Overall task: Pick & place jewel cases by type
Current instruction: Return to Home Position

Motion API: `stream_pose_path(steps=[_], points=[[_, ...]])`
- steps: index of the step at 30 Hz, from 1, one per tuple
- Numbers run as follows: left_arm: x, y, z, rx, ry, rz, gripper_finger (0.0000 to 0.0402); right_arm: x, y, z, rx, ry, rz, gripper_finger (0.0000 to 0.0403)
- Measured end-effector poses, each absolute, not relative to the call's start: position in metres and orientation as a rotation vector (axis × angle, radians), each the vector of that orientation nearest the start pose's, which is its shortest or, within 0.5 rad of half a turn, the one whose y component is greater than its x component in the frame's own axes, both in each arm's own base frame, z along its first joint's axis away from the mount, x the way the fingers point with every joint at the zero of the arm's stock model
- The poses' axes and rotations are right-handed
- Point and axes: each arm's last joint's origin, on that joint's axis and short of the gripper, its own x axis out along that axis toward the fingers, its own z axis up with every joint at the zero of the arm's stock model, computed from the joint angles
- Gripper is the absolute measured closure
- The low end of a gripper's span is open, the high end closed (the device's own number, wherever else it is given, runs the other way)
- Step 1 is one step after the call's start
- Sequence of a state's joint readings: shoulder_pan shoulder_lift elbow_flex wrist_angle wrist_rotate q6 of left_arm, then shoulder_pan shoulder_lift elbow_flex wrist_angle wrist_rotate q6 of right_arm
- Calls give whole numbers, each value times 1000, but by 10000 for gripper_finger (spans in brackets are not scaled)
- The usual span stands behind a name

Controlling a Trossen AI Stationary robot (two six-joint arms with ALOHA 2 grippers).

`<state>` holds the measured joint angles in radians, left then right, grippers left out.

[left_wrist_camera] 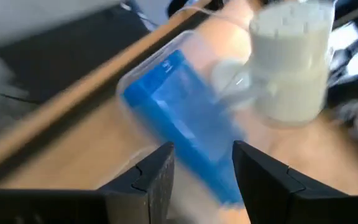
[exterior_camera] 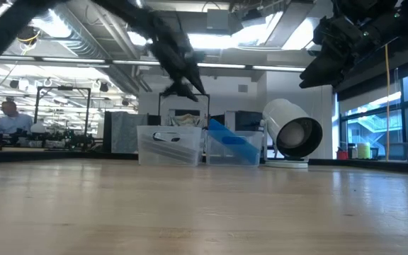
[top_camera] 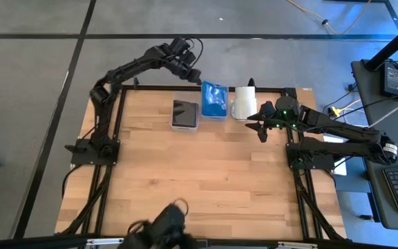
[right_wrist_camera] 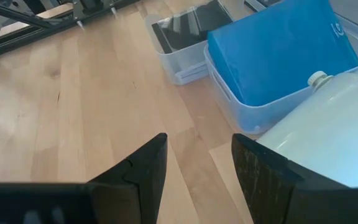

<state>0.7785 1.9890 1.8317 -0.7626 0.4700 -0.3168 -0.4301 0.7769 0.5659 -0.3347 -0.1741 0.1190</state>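
Two clear bins stand side by side at the table's far edge. The left bin (top_camera: 185, 115) holds dark grey jewel cases (right_wrist_camera: 191, 23). The right bin (top_camera: 214, 104) holds blue jewel cases (right_wrist_camera: 284, 50), leaning tilted inside it. My left gripper (top_camera: 193, 75) is open and empty, raised above the far edge by the blue bin; its wrist view looks down on the blue cases (left_wrist_camera: 185, 118). My right gripper (top_camera: 260, 128) is open and empty above the table, right of the white roll.
A white cylinder roll (top_camera: 244, 102) lies just right of the blue bin, its open end toward the near side in the low view (exterior_camera: 292, 134). Bare wooden table (top_camera: 199, 180) spreads over the near half. The black frame rails run along the table's edges.
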Motion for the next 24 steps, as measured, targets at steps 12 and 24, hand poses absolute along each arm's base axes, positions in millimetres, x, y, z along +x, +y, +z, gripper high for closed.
stream_pose_path(steps=[12,24], points=[[278,145,341,-305,508,271,244,140,-56,219,286,491,-203,220],[185,51,248,-178,20,122,242,102,-32,202,260,224,-131,220]])
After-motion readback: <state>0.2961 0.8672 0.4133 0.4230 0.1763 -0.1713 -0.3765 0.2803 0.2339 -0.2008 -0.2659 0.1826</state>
